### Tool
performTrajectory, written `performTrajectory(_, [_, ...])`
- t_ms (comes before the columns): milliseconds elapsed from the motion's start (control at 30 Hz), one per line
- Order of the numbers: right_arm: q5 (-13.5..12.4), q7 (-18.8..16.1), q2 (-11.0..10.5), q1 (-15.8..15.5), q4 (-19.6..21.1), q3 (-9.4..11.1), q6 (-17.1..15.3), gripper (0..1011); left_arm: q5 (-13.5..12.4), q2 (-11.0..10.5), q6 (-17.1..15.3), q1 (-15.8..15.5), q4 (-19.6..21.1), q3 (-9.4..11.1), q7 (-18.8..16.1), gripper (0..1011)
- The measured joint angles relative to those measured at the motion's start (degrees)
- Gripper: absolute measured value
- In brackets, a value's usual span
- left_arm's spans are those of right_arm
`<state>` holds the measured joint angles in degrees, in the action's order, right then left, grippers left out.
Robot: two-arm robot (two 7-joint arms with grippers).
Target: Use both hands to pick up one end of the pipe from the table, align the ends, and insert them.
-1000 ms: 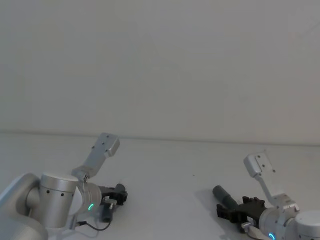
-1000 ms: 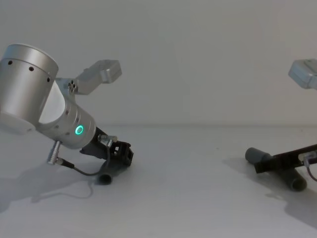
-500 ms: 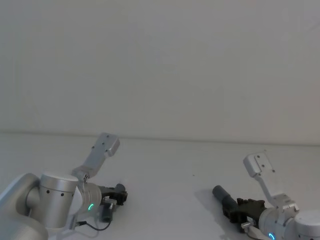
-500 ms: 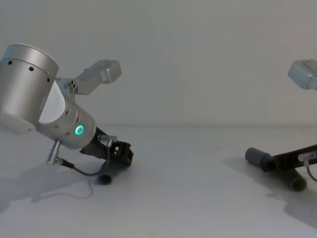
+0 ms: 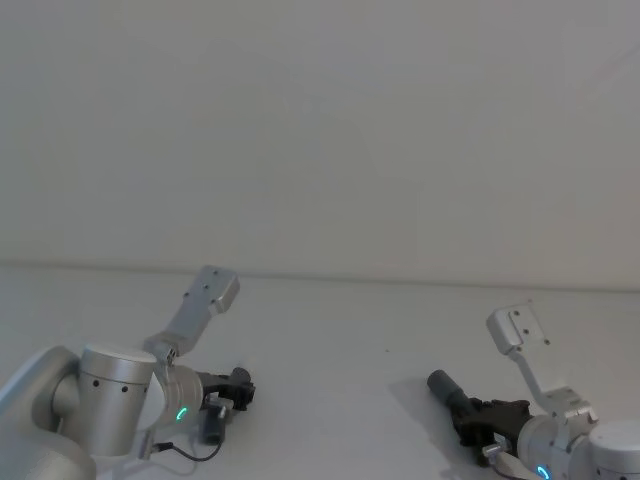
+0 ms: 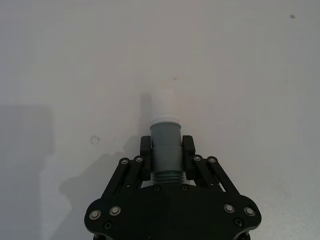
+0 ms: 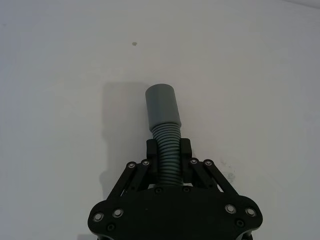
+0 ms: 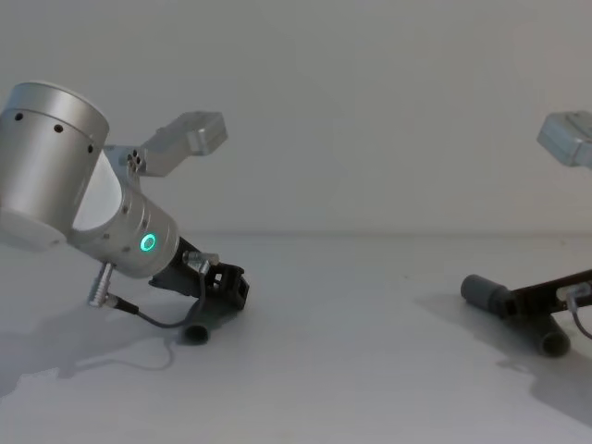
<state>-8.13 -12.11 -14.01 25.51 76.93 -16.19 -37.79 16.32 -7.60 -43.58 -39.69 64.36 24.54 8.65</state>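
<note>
1. Head view: the left gripper [image 5: 236, 390] and the right gripper [image 5: 487, 420] are low over the table [image 5: 330, 340], well apart.
2. Left wrist view: the left gripper is closed narrow on the first pipe piece [image 6: 165, 155]. Its white tip [image 6: 162, 106] points straight ahead of the claw.
3. Right wrist view: the right gripper pinches the ribbed part of the second pipe piece [image 7: 167, 142]. Its grey cuff [image 7: 162, 105] sticks out ahead, along the claw's axis.
4. Chest view: the cuff points toward the left gripper.

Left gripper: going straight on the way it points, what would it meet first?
Likely the table: the left gripper, shut on the white-tipped hose piece, angles downward toward it. The right gripper holds the other piece.
</note>
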Motion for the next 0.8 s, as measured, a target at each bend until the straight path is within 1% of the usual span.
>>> performTrajectory(800, [0.0,0.0,0.0,0.0,0.0,0.0,0.0,226,0.0,0.0,0.0,0.0,0.0,0.0,0.0,327])
